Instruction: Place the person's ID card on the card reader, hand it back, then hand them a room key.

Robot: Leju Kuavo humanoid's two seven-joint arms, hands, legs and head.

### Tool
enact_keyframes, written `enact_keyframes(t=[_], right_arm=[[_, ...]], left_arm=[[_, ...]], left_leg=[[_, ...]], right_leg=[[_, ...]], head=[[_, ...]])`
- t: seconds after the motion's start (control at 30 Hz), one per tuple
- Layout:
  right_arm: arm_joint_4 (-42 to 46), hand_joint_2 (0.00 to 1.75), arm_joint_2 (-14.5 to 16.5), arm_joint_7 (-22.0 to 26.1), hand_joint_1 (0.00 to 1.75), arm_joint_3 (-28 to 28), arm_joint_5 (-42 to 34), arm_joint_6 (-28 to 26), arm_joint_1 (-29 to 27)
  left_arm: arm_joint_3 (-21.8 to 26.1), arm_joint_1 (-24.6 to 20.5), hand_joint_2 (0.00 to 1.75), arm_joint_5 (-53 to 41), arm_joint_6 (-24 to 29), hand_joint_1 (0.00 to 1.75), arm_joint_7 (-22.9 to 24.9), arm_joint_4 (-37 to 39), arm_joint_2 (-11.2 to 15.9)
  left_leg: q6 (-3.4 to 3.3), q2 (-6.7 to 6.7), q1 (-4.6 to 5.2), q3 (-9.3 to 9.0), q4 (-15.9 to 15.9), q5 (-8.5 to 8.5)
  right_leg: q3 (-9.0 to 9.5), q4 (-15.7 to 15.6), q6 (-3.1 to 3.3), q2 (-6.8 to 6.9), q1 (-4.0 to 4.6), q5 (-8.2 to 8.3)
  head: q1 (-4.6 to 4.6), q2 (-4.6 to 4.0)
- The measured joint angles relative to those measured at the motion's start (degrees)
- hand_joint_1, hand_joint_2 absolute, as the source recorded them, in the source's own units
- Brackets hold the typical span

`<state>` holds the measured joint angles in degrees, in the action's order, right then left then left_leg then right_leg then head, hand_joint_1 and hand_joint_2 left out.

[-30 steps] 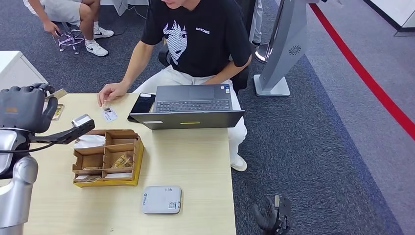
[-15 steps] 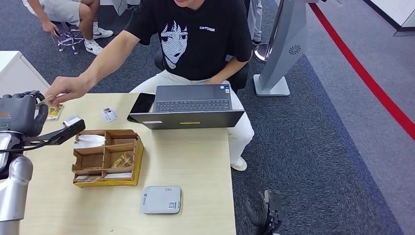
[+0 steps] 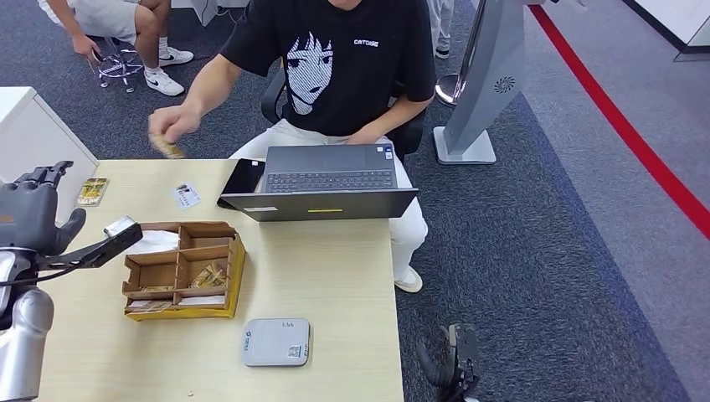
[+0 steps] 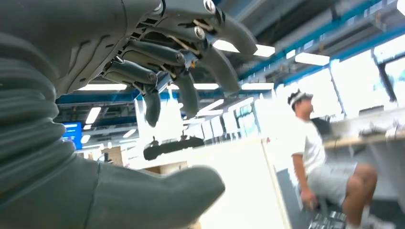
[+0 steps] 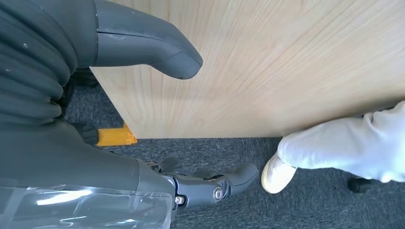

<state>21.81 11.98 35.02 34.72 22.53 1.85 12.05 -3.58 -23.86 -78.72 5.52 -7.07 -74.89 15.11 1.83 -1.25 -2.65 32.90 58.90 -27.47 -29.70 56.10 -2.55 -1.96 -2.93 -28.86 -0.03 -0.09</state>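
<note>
Left hand: the left hand is raised over the left edge of the table, fingers spread and nothing in them; the left wrist view shows the fingers apart from the thumb with bare space between.
Right hand: the right hand hangs low beside the table's right edge, near its front corner, over the carpet; in the right wrist view its thumb and fingers are apart and hold nothing.
Card in the person's hand: the person's hand is lifted beyond the table's far edge and pinches a small yellowish card, well apart from the left hand; which card it is cannot be told.
Card on the table: a white card lies near the far edge, just left of the laptop.
Second card: a yellowish card lies at the far left corner, near the left hand but not touching it.
Card reader: the grey card reader sits near the front edge with nothing on it.
Organizer: a cardboard organizer stands left of centre, between the white card and the reader.
</note>
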Motion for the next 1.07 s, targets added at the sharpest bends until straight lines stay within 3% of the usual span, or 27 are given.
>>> enact_keyframes(t=[0.13,0.27,0.7,0.8,0.93,1.07], right_arm=[[0.21,1.75,-0.01,0.2,0.0,0.01,-1.48,-0.11,-0.92],[0.49,1.75,-0.02,0.51,0.0,0.03,-1.92,-0.11,-1.61],[0.75,1.75,-0.02,0.61,0.0,0.05,-1.92,-0.1,-1.85],[0.86,1.75,-0.02,0.68,0.0,0.09,-2.25,-0.22,-1.97],[2.01,1.75,-0.02,0.81,0.0,1.27,-4.07,0.13,-3.49],[4.02,1.75,-0.01,-0.17,0.0,4.02,-5.84,3.5,-5.72]], left_arm=[[2.29,6.6,1.75,2.7,4.84,0.0,-2.45,-8.8,-0.79],[4.51,11.62,1.75,3.72,5.81,0.0,-3.55,-16.15,-1.76],[6.09,13.89,1.75,3.81,5.85,0.0,-3.72,-21.2,-2.92],[6.51,15.2,1.75,5.41,8.57,0.0,-5.52,-22.82,-3.51],[9.06,23.27,1.75,13.71,17.56,0.0,-12.8,-33.22,-8.07],[13.01,33.1,1.75,33.62,25.52,0.0,-24.64,-44.78,-15.68]], left_leg=[[0.0,0.01,0.02,0.0,0.0,-0.02],[0.01,-0.03,0.01,0.02,0.0,-0.03],[0.0,-0.05,0.01,0.02,0.0,0.02],[0.01,-0.01,0.01,0.03,0.0,-0.01],[-0.02,0.08,0.03,0.03,0.0,-0.16],[-0.12,0.08,0.11,0.07,0.0,-0.34]], right_leg=[[-0.01,-0.03,-0.01,-0.01,-0.01,-0.01],[-0.01,-0.06,-0.03,0.06,-0.01,-0.02],[0.02,-0.04,-0.01,0.07,-0.01,0.03],[0.01,-0.04,-0.01,0.02,-0.01,0.03],[0.0,-0.09,-0.04,-0.09,-0.02,-0.04],[0.01,-0.16,-0.16,-0.07,-0.07,-0.19]], head=[[0.0,0.0],[0.01,0.0],[0.01,0.0],[0.0,0.0],[-0.01,0.0],[0.11,0.0]])
